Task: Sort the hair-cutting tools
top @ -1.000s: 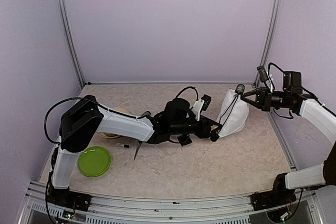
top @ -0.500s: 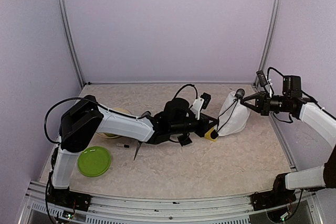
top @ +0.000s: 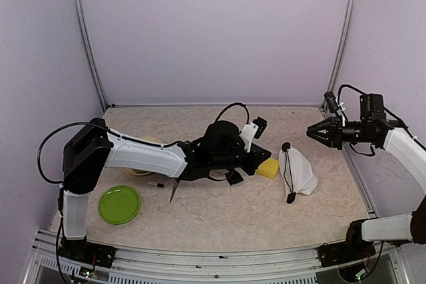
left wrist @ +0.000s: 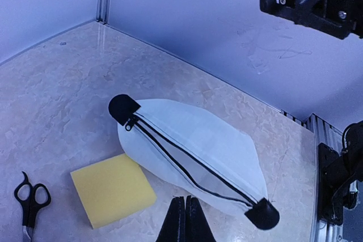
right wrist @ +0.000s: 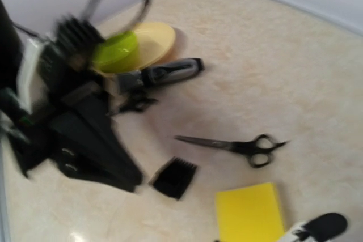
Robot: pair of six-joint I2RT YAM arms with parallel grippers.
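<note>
The top view shows the white zip pouch [top: 298, 171] lying flat on the table, held by nothing. My left gripper [left wrist: 185, 201] is shut and empty, its tips just short of the pouch [left wrist: 193, 145]. One pair of black-handled scissors [right wrist: 241, 146] lies left of the yellow sponge [right wrist: 249, 212]. The black comb guard [right wrist: 174, 177] sits beside my left arm. A black-and-silver clipper [right wrist: 169, 72] rests by the green bowl [right wrist: 116, 52]. A second scissors' blade [top: 174, 192] and a tiny black pin [top: 156, 183] show under the left arm. My right gripper [top: 311, 131] hangs open in the air, right of the pouch.
A green plate [top: 120, 204] lies at the front left. The green bowl stands on a pale yellow plate [right wrist: 156, 39] behind the left arm. The yellow sponge [top: 268, 168] touches the pouch's left side. Walls and metal posts close in the table.
The pouch has dropped from the right gripper onto the table. The right gripper opened and stayed about where it was. The left gripper shut and drew back left off the pouch's lower end.
</note>
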